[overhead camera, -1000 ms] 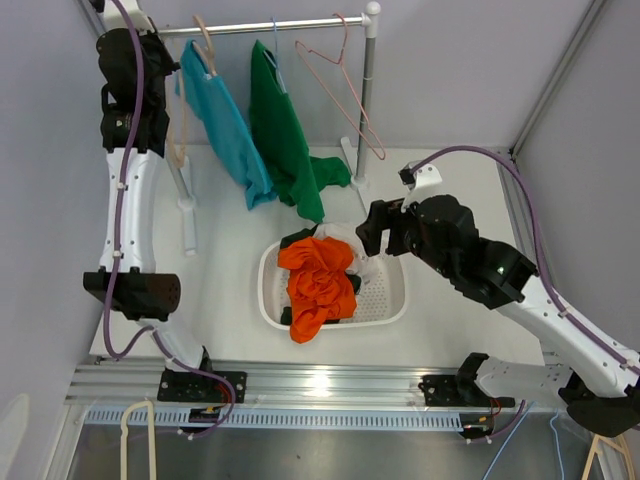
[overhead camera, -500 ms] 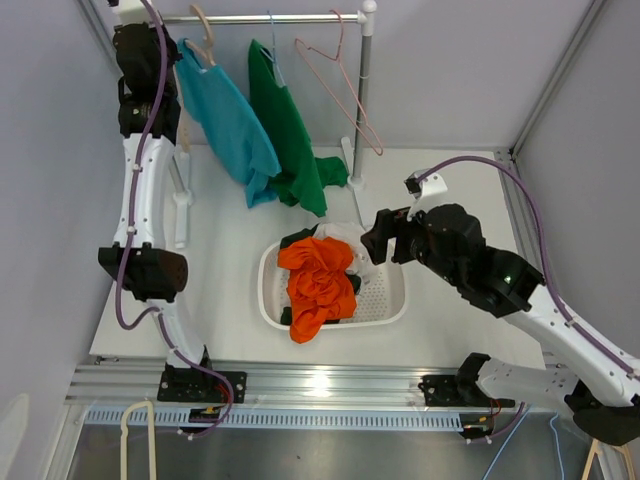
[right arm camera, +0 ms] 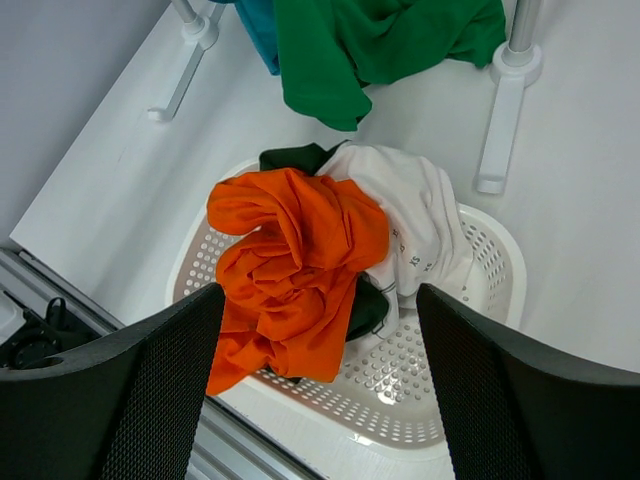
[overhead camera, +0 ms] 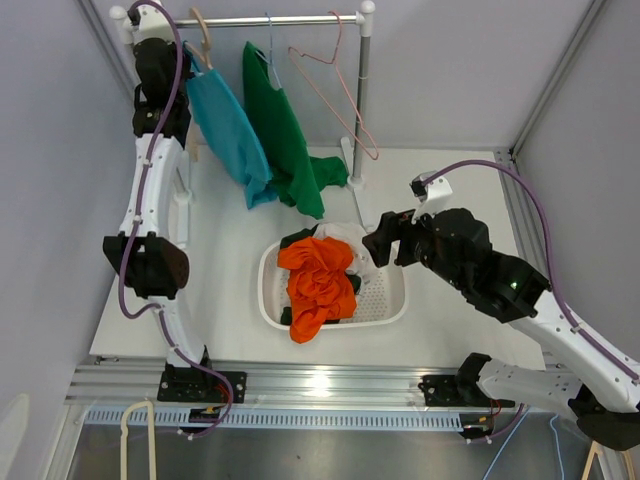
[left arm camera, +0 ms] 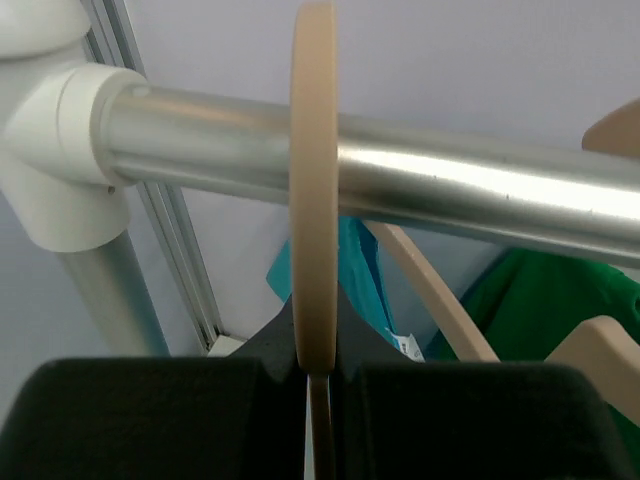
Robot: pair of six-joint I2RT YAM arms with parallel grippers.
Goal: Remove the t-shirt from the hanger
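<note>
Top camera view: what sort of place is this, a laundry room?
Probably a robot test cell staged as a laundry corner. A clothes rail holds a teal t-shirt and a green t-shirt, a white basket holds crumpled clothes, and the left arm and right arm are bolted to a metal beam.

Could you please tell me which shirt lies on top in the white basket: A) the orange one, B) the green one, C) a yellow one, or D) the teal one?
A: the orange shirt is heaped on top in the basket, while the teal shirt and green shirt hang from the rail.
</note>
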